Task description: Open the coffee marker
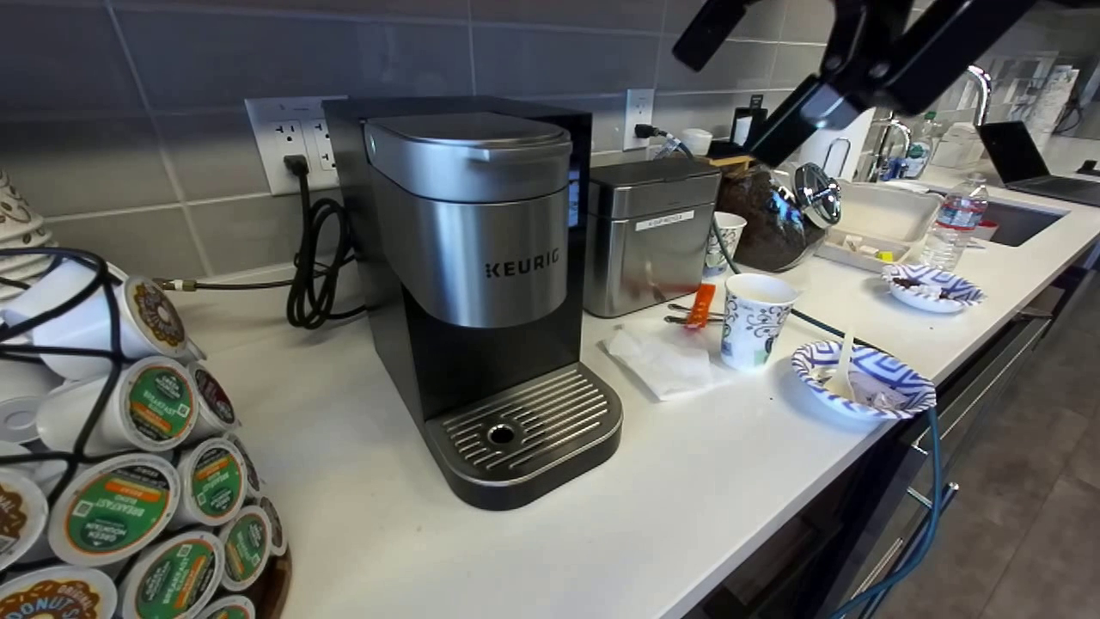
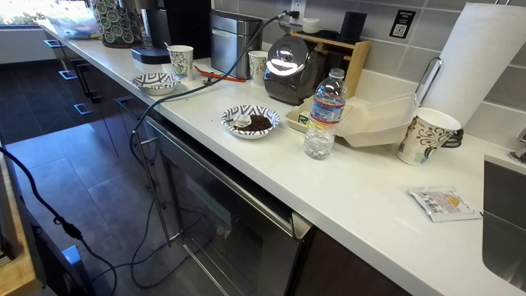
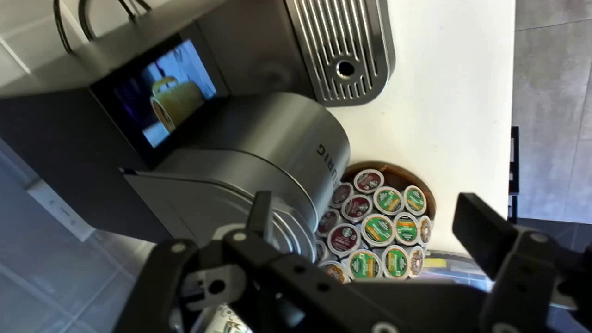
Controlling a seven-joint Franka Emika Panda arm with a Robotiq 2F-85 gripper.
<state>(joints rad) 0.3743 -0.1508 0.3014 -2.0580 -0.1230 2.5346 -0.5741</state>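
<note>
In an exterior view there's a long white counter (image 2: 353, 185) against a gray tiled wall (image 2: 386, 53), dark cabinets (image 2: 337, 271) underneath, bluish sheen on the floor (image 2: 107, 197), super bright window (image 2: 24, 10) far left.

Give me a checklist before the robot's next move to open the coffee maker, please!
1. The claw is open and holds nothing: ok.
2. The lid is shut before we start: ok.
3. The claw is at the lid: not ok, it hangs apart.
4. The drip tray has no cup on it: ok.
5. The screen is lit: ok.
6. Inside of the coffee maker: cannot tell, the lid hides it.
</note>
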